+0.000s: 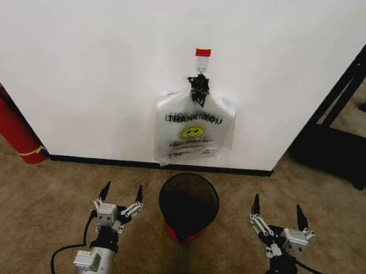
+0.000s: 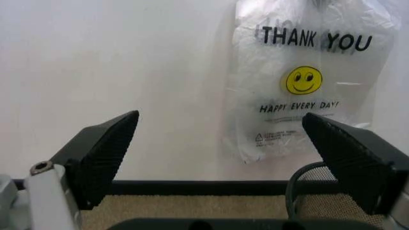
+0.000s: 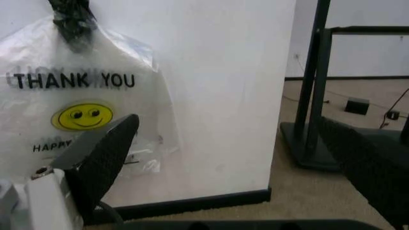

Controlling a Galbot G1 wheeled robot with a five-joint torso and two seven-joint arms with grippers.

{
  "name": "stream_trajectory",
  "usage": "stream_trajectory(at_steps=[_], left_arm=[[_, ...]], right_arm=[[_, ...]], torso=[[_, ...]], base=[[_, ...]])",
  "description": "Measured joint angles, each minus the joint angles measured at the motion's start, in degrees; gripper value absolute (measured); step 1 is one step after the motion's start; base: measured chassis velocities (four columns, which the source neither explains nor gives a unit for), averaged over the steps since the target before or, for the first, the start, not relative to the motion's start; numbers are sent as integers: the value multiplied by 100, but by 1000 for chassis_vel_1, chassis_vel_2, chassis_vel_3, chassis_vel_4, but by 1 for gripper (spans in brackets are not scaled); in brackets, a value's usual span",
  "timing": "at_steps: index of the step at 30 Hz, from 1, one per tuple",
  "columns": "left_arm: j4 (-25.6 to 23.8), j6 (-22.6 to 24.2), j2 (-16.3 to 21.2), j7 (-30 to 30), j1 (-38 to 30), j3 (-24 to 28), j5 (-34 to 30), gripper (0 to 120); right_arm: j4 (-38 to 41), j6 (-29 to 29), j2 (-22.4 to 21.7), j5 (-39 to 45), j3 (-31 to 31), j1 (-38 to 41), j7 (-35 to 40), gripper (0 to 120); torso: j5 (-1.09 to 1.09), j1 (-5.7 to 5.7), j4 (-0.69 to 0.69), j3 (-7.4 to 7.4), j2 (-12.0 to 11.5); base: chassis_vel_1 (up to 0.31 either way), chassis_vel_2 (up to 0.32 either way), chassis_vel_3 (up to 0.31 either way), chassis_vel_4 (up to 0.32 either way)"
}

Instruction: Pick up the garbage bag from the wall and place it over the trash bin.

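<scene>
The garbage bag (image 1: 193, 134) hangs flat on the white wall (image 1: 81, 57) from a hook under a red tape strip (image 1: 204, 52). It is see-through whitish plastic with a yellow smiley and black "THANK YOU" lettering, bunched black at the top. The left wrist view shows the bag (image 2: 307, 81), and so does the right wrist view (image 3: 83, 115). The trash bin (image 1: 188, 205), black mesh on a red base, stands on the carpet right below it. My left gripper (image 1: 123, 193) is open to the bin's left, my right gripper (image 1: 277, 209) open to its right. Both point at the wall and hold nothing.
A red fire extinguisher (image 1: 8, 125) leans by the wall at the far left. A black metal stand (image 1: 344, 125) with a base plate occupies the right side past the wall's end. A black baseboard (image 1: 104, 161) runs along the floor. Brown carpet lies around the bin.
</scene>
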Motion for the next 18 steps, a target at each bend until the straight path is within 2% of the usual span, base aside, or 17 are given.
stream_trajectory(at_steps=[18], left_arm=[[25,49,37,-6,-94,60,4,100]], right_arm=[[-107,16,16,-33,-106,36,24,100]], torso=[[0,0,-1,0,0]], base=[[0,0,0,0]])
